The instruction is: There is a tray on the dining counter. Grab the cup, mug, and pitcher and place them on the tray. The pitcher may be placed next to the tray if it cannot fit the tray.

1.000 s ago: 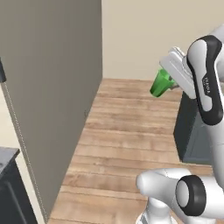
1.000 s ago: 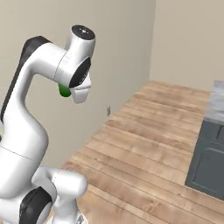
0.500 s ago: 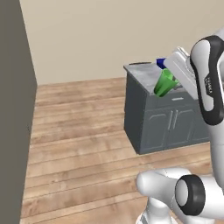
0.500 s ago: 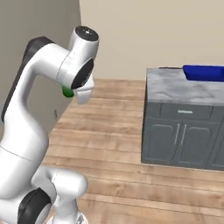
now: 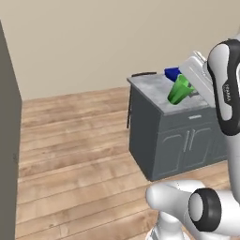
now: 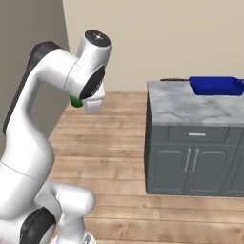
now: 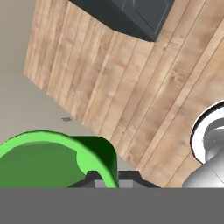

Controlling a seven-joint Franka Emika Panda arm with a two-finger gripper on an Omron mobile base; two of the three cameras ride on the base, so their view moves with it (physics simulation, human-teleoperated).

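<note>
Left base view has swung: tabletop (image 5: 159, 96) and tray (image 5: 171, 73) now upper right; gripper (image 5: 190, 92) clamps the cup (image 5: 179, 90).

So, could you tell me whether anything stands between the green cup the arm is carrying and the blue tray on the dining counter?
Nothing visible does. The cup is held tilted in the tool, out over the floor. In the right base view the marble top of the dining counter leading to the tray lies bare, and open floor separates the arm from the counter.
</note>
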